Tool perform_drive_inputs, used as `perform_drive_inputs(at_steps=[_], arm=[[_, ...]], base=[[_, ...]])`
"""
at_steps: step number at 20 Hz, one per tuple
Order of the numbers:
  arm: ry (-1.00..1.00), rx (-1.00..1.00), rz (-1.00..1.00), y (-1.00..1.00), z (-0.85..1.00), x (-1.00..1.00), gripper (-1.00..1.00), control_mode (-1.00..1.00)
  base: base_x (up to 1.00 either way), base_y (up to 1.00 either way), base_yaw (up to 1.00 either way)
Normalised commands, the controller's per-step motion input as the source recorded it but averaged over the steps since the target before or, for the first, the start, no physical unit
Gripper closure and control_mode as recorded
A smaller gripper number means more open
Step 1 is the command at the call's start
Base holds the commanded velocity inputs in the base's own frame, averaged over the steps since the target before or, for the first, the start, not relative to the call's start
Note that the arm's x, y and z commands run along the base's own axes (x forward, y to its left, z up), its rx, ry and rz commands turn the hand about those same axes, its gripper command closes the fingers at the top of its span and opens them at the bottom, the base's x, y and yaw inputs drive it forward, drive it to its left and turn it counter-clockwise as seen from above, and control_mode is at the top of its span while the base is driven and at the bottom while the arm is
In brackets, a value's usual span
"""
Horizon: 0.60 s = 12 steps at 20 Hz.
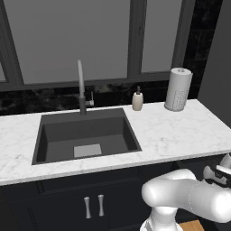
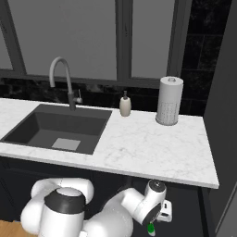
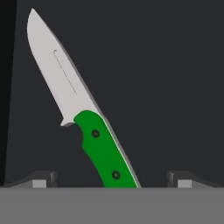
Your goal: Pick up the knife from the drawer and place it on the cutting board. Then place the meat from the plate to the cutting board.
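Left base view: a white marble counter (image 1: pixel 180 131) runs under dark windows. A black sink (image 1: pixel 85 135) with a tall grey faucet (image 1: pixel 81 88) is set into it. A small soap bottle (image 1: pixel 137 99) and a paper towel roll (image 1: pixel 178 89) stand at the back, well apart. The white arm reaches down at the lower right.

Right base view: the arm bends low below the counter edge, over the open black drawer (image 2: pixel 185 208). A bit of green knife (image 2: pixel 151 228) handle shows just under the hand.

Hand view: the knife (image 3: pixel 83 113) lies flat on the dark drawer floor (image 3: pixel 166 87), silver blade pointing up-left, green handle between the fingertips. The gripper (image 3: pixel 111 179) is spread wide, its tips clear of the handle on both sides.
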Motion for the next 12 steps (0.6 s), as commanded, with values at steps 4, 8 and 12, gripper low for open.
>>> perform_drive_inputs(at_steps=[4, 8, 12], arm=[[0.00, 0.00, 0.01, -0.11, -0.01, 0.03, -1.00, -1.00], [0.00, 0.00, 0.00, -0.13, -0.05, 0.11, -1.00, -1.00], [0.00, 0.00, 0.00, -0.16, -0.12, 0.08, -1.00, -1.00]], base=[[0.00, 0.00, 0.00], [0.00, 0.00, 0.00], [0.00, 0.00, 0.00]])
